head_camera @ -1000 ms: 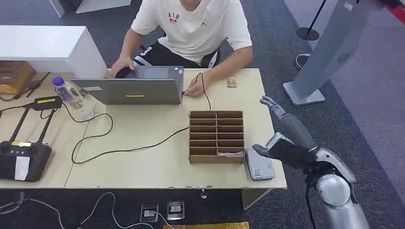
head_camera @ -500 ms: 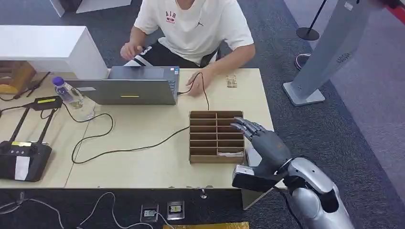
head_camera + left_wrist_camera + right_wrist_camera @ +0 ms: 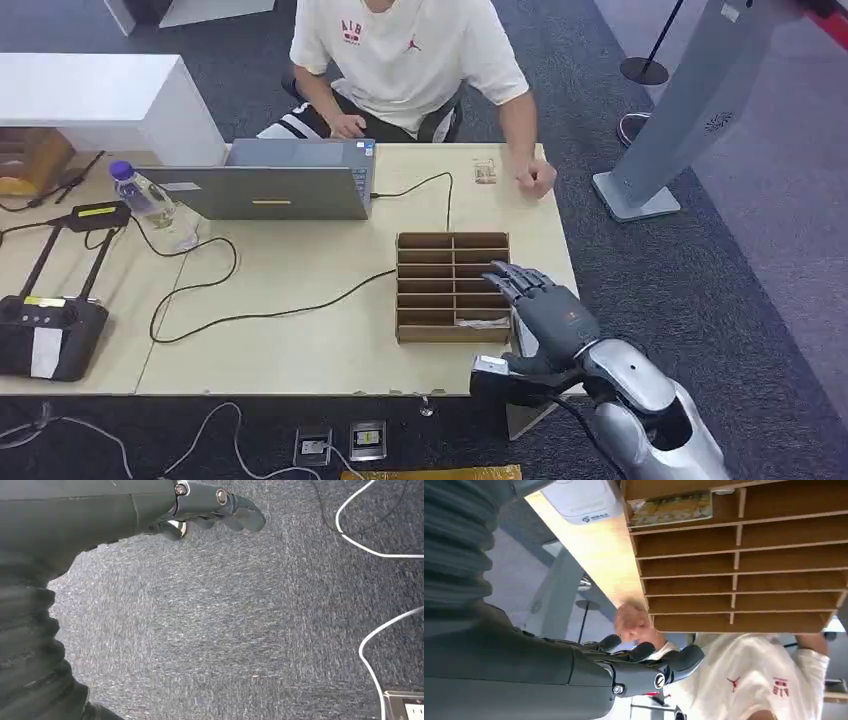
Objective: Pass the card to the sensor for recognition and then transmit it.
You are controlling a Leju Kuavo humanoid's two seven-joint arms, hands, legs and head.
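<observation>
Right hand raised by the wooden rack, left hand hanging low.

The right arm [image 3: 640,400] comes up from below, silver at the forearm, and bends toward the wooden rack [image 3: 453,287]. The right hand [image 3: 545,310] sits at the rack's near right corner, palm down, its dark fingers [image 3: 508,278] stretched out and slightly apart over the rack's right edge, holding nothing. The left hand [image 3: 210,510] hangs over the carpet floor [image 3: 225,630], fingers loosely curled and empty.
</observation>
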